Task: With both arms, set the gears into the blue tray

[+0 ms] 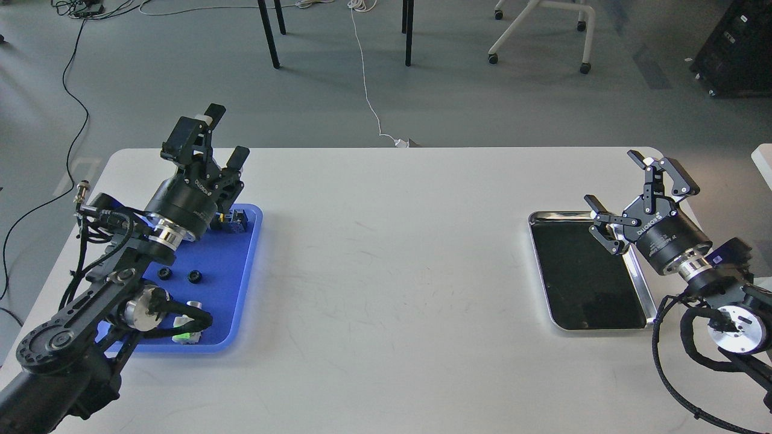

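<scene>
1. Hovering over the far corner of the blue tray [241,283], the left tool [214,141] has its two fingers spread apart and holds nothing; in any descent from here, the bulky wrist and the cables of the left arm [90,313], which hang across the tray's near side, look likely to sweep what lies beneath them
2. Both gears [179,275] lie side by side on the tray's floor, close to each other but apart, just beside the arm's silver wrist ring; being so small and light, they would probably roll or skid at a slight knock, and the low rim may not stop them
3. They read as tiny black toothed wheels with a centre hole, flat on the blue plastic, so the task appears largely done
4. Other parts share the tray: a dark switch [236,220] under the tool and a pale green-and-white piece [187,334] near the front edge, partly hidden by cabling; a snag could drag these
5. The middle of the white worktop [392,271] lies between the two sides
6. Well apart on the right, the steel tray [642,295] shows only its dark bottom, and the right tool [624,193] is wide open and unloaded above its far edge; a careless retreat could clip that rim
</scene>
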Controlling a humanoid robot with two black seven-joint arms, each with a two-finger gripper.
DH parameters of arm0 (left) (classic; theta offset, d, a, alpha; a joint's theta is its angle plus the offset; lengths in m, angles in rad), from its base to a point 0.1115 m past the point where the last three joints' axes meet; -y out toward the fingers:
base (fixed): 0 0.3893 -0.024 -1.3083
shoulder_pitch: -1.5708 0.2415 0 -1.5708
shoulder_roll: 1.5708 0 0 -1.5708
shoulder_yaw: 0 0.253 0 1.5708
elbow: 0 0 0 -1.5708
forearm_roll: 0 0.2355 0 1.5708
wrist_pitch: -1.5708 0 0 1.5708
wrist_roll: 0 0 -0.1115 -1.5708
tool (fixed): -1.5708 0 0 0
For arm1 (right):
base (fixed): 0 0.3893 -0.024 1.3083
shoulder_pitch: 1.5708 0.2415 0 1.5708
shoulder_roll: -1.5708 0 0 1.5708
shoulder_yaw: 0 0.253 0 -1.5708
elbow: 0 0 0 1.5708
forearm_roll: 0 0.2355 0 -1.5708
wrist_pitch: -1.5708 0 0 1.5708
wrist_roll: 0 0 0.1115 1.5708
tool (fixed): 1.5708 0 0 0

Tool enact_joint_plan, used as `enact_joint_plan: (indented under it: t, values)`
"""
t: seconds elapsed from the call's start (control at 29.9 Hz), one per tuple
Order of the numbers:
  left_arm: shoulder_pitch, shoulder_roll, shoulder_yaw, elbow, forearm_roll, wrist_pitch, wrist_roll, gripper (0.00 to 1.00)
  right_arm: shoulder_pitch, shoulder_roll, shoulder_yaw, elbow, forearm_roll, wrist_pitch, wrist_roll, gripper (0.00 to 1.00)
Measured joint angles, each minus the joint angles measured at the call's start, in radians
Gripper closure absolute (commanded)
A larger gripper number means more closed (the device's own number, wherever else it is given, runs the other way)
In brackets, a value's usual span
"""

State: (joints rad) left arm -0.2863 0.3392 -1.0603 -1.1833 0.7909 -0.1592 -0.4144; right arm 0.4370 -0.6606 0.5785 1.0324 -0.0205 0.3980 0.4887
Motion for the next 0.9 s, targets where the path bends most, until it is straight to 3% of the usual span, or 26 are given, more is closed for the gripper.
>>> enact_joint_plan:
  t: [0.3, 0.9]
  values:
    - [0.049, -0.014, -0.017, 0.001, -0.015, -0.047, 0.057, 0.02, -0.003, 0.010, 0.004, 0.001, -0.003, 0.001, 0.000, 0.01]
    - [0.078, -0.022, -0.021, -0.009, -0.016, -0.049, 0.054, 0.02, -0.001, 0.024, 0.011, 0.005, -0.001, 0.000, 0.000, 0.01]
